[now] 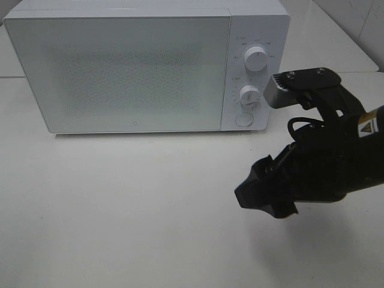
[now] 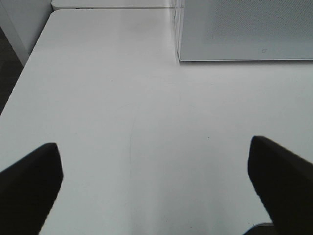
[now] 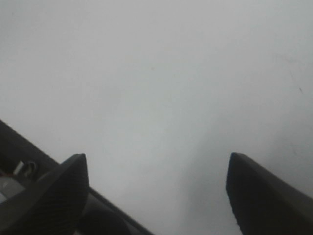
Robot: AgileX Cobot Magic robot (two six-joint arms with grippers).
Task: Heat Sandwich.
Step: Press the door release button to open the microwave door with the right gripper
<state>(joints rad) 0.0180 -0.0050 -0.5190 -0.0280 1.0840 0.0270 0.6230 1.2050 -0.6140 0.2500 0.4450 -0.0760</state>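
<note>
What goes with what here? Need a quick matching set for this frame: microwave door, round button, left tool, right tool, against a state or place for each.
Column 1
1. microwave door
2. round button
3. left tool
4. right tool

Column 2
A. open, at the right side of the high view
B. shut
C. under the two knobs
D. open, outside the high view

Pairs: 1-B, 2-C, 3-D, 4-A
</note>
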